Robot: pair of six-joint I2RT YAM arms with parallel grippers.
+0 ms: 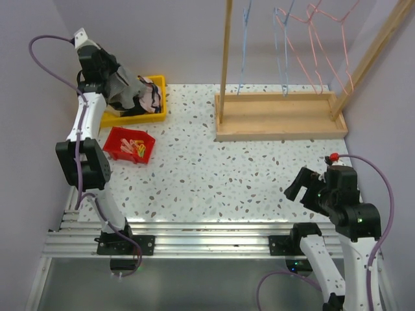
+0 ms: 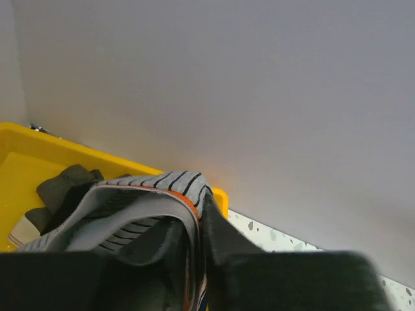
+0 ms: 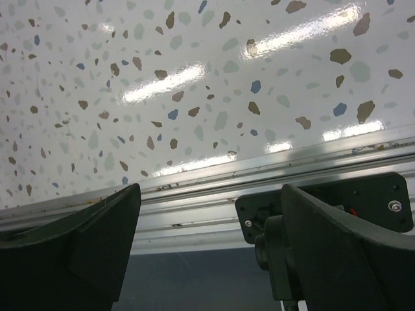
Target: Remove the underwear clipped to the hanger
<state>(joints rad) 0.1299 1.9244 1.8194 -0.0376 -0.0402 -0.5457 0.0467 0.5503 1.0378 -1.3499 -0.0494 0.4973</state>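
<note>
My left gripper (image 1: 113, 59) is over the yellow bin (image 1: 161, 111) at the back left, shut on the grey striped brief (image 1: 117, 85). In the left wrist view the grey brief (image 2: 149, 188), with fine black stripes and orange trim, is pinched between my dark fingers (image 2: 259, 265) above the yellow bin (image 2: 26, 152). The pale pink brief with dark trim (image 1: 152, 94) lies in the bin beside dark cloth. The wire hangers (image 1: 311, 39) hang bare on the rack. My right gripper (image 1: 299, 188) is open and empty high over the table's near right edge; it also shows in the right wrist view (image 3: 211, 259).
A wooden rack with a tray base (image 1: 279, 120) stands at the back right, holding blue hangers (image 1: 245, 39) and pink ones. A red bin (image 1: 115, 137) with coloured clips sits in front of the yellow bin. Walls close in on the left, back and right.
</note>
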